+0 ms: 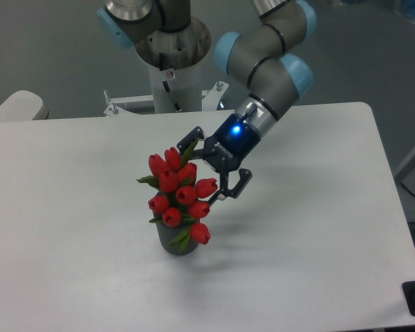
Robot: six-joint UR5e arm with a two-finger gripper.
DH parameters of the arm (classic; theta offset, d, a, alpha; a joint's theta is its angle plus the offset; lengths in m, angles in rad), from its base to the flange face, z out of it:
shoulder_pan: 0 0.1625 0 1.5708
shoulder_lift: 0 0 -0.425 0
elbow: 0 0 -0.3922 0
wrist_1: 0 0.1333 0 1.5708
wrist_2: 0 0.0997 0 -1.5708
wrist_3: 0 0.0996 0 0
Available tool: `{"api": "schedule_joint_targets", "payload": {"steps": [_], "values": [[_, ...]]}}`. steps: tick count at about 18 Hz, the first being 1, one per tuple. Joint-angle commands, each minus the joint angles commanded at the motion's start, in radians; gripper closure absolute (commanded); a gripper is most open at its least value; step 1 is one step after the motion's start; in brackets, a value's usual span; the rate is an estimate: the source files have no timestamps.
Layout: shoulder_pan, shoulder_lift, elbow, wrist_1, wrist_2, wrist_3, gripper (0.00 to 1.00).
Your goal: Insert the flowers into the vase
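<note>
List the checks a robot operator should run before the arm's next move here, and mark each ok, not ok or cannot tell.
1. Flowers sit in the vase: ok, though stems are hidden.
2. Vase upright on the table: ok.
3. Gripper open: ok, fingers spread.
4. Fingers clear of the buds: cannot tell, they overlap in this view.
5. Bunch stands without support: cannot tell, it leans toward the gripper.
6. Retreat path up and to the right free: ok.

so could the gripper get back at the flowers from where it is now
Probably yes. The gripper hangs open right beside the flowers, which stand in the vase, and nothing lies between them.
</note>
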Motion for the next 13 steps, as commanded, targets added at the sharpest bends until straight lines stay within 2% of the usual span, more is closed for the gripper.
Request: {"api": "schedule_joint_targets", "payload": {"steps": [2,5,8,10,13], "values": [[0.020,0.003,0.031,0.000,0.037,0.003,0.00],[0.023,0.003,0.092,0.002,0.187,-0.005,0.00],[0.028,-0.014,0.167,-0.002,0.291,-0.012,0.00],[0.026,-0.034,0.210,-0.009,0.357,-0.031,0.00],[0.026,-0.075,0.314,-0.012,0.448,-0.034,0.00]]}}
